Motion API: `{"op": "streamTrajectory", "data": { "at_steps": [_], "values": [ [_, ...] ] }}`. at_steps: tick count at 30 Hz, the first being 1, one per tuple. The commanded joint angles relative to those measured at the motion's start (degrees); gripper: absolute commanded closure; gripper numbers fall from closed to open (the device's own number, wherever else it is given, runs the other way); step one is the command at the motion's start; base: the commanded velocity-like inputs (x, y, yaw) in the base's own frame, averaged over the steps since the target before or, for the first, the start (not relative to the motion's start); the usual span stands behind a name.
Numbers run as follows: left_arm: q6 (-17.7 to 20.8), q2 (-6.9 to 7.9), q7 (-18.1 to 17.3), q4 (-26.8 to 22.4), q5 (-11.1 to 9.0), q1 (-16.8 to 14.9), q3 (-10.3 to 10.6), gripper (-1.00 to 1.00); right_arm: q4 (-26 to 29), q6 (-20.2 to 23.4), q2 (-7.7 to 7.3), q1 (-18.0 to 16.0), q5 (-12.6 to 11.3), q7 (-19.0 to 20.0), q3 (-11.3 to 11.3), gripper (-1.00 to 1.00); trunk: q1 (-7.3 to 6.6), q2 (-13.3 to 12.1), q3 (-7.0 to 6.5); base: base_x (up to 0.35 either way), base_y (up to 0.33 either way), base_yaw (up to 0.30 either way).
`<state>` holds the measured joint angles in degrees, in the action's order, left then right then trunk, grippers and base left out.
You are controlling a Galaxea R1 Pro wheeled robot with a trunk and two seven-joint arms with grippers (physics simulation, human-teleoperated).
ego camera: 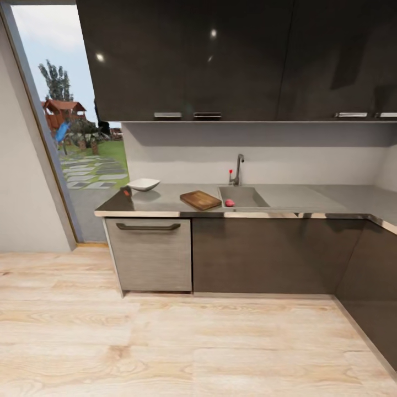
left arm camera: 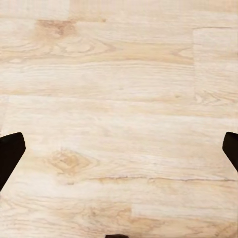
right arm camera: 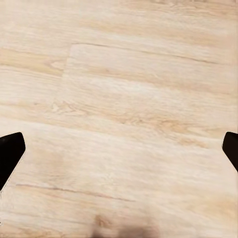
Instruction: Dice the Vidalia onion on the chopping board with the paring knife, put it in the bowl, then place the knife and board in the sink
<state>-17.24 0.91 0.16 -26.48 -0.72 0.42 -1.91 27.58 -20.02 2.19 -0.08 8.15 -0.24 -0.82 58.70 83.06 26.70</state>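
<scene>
Across the room in the head view, the pinkish Vidalia onion (ego camera: 229,203) lies in the grey sink (ego camera: 245,195) under the chrome tap (ego camera: 238,170). The brown chopping board (ego camera: 200,199) lies on the dark countertop (ego camera: 298,198) just left of the sink. Farther left stands the white bowl (ego camera: 143,184), and the red-handled paring knife (ego camera: 127,191) sits near the counter's left end. My left gripper (left arm camera: 119,148) and right gripper (right arm camera: 119,148) both hang open over the pale wood floor, their dark fingertips (left arm camera: 10,151) (right arm camera: 10,151) wide apart with nothing between them.
Glossy black upper cabinets (ego camera: 220,55) hang over the counter, dark lower cabinets (ego camera: 264,253) stand beneath, and a grey drawer front (ego camera: 149,253) is at the left. The counter turns a corner at the right (ego camera: 380,220). A glass door (ego camera: 77,138) opens on a garden. Wood floor (ego camera: 193,347) stretches between me and the counter.
</scene>
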Motion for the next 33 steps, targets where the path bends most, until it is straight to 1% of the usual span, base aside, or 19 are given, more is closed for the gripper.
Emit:
{"op": "streamTrajectory", "data": {
  "at_steps": [1, 5, 9, 33],
  "values": [
    [-0.08, 0.01, 0.02, -0.06, -0.07, 0.02, -0.02, -1.0, 0.02, -0.09, 0.01, -0.03, 0.46, -0.03, 0.11, -1.0, 0.03, 0.02, 0.04, 0.244, 0.145, 0.0],
    [-0.08, 0.03, 0.02, -0.06, -0.07, 0.02, -0.02, -1.0, 0.01, -0.06, 0.02, -0.01, 0.46, -0.03, 0.07, -1.0, 0.03, 0.02, 0.04, 0.185, 0.113, 0.0],
    [-0.11, 0.02, 0.02, -0.06, -0.07, 0.02, -0.02, -1.0, -0.03, -0.04, 0.03, -0.02, 0.46, -0.03, 0.04, -1.0, 0.03, 0.02, 0.04, 0.067, 0.034, 0.0],
    [-0.11, 0.02, 0.02, -0.06, -0.07, 0.02, -0.02, -1.0, 0.01, 0.04, 0.14, -0.02, 0.43, -0.23, 0.21, -1.0, 0.03, 0.02, 0.04, 0.004, 0.002, 0.0]
  ]
}}
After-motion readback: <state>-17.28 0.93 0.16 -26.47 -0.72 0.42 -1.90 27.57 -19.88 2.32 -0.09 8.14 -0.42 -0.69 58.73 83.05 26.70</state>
